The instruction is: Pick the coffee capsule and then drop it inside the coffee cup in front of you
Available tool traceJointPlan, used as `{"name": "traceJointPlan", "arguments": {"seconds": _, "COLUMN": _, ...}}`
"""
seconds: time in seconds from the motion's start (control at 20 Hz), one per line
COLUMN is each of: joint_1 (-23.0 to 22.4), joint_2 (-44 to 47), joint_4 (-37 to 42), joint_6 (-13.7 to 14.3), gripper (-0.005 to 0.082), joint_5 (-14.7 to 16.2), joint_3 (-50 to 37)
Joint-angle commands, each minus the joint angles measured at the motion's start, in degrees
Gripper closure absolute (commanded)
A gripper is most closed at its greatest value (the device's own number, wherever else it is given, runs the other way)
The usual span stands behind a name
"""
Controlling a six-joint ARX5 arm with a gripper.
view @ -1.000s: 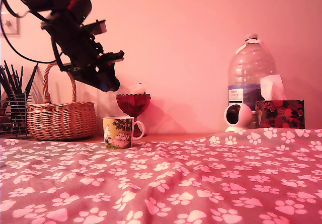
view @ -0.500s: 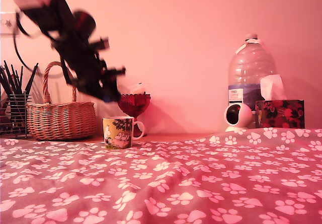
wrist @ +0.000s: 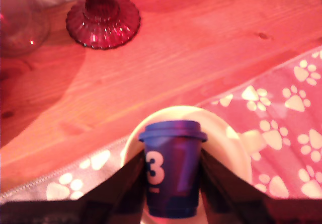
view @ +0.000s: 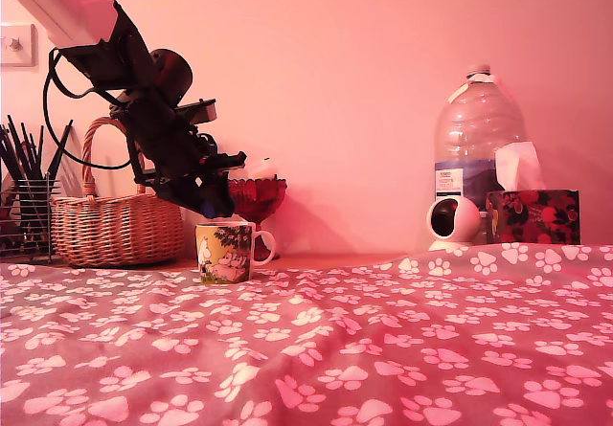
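Observation:
A dark blue coffee capsule (wrist: 172, 168) with a white "3" on it is clamped between my two dark fingers (wrist: 132, 183). My gripper (wrist: 171, 176) is shut on it and hangs right over the open white mouth of the coffee cup (wrist: 232, 142). In the exterior view the coffee cup (view: 224, 252), yellow-green with a cartoon print and a white handle, stands at the edge of the paw-print cloth, and my gripper (view: 216, 199) points down just above its rim. The capsule itself is hard to make out there.
A red glass goblet (view: 254, 199) stands right behind the cup, its foot (wrist: 103, 17) on the wooden table (wrist: 201, 43). A wicker basket (view: 116, 223) and pen holder (view: 24, 211) are at the exterior view's left. A water bottle (view: 477, 139), small camera (view: 452, 221) and tissue box (view: 532, 213) are at its right.
The arm has swung down and slightly toward the exterior view's right, bringing the gripper from higher up to just over the cup.

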Motion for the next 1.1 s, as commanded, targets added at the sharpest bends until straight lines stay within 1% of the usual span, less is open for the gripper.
{"name": "traceJointPlan", "arguments": {"seconds": 0.0, "joint_1": 0.15, "joint_2": 1.01, "joint_4": 0.26, "joint_6": 0.28, "gripper": 0.059, "joint_5": 0.17, "joint_3": 0.76}}
{"name": "traceJointPlan", "arguments": {"seconds": 0.85, "joint_1": 0.0, "joint_2": 0.98, "joint_4": -0.81, "joint_6": 0.28, "gripper": 0.0588, "joint_5": 0.28, "joint_3": 0.79}}
{"name": "traceJointPlan", "arguments": {"seconds": 0.9, "joint_1": 0.0, "joint_2": 0.98, "joint_4": -0.81, "joint_6": 0.28, "gripper": 0.0561, "joint_5": 0.35, "joint_3": 0.87}}
{"name": "traceJointPlan", "arguments": {"seconds": 0.95, "joint_1": 0.0, "joint_2": 0.98, "joint_4": -0.72, "joint_6": 0.31, "gripper": 0.0463, "joint_5": 1.01, "joint_3": 0.87}}
{"name": "traceJointPlan", "arguments": {"seconds": 1.05, "joint_1": 0.0, "joint_2": 0.96, "joint_4": -1.42, "joint_6": 0.28, "gripper": 0.0151, "joint_5": 3.13, "joint_3": 1.33}}
